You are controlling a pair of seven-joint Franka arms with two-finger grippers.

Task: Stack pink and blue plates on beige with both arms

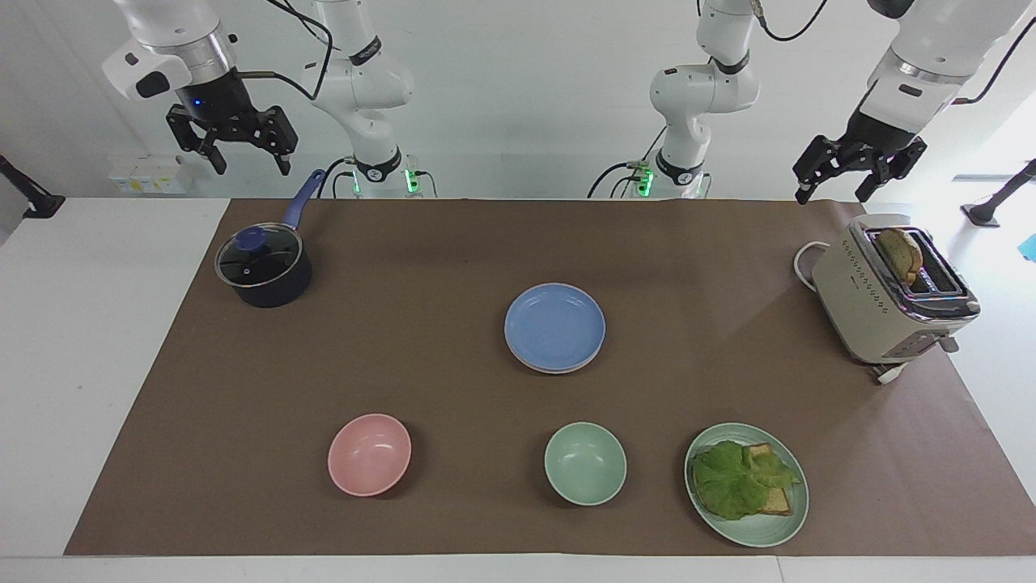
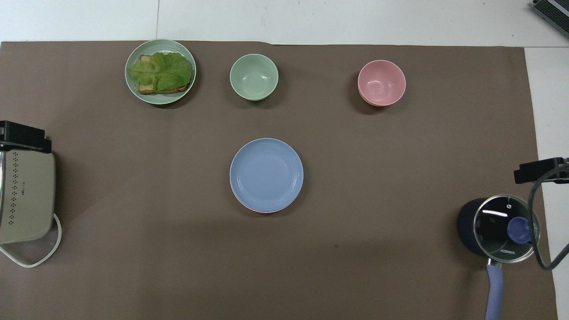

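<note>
The blue plate (image 1: 554, 326) (image 2: 266, 173) lies in the middle of the brown mat, on top of a stack. A thin sliver of the pink plate's rim (image 2: 251, 208) peeks out from under it. The beige plate is hidden. My right gripper (image 1: 252, 166) hangs open and empty, high above the robots' edge of the mat by the pot's handle. My left gripper (image 1: 831, 194) hangs open and empty, high above the mat's edge by the toaster. In the overhead view only the tip of the left gripper (image 2: 22, 138) and the tip of the right gripper (image 2: 540, 170) show.
A dark lidded pot (image 1: 263, 267) with a blue handle stands at the right arm's end. A beige toaster (image 1: 890, 295) holding bread stands at the left arm's end. Farthest from the robots sit a pink bowl (image 1: 369, 454), a green bowl (image 1: 585, 463) and a green plate (image 1: 777, 526) with lettuce and bread.
</note>
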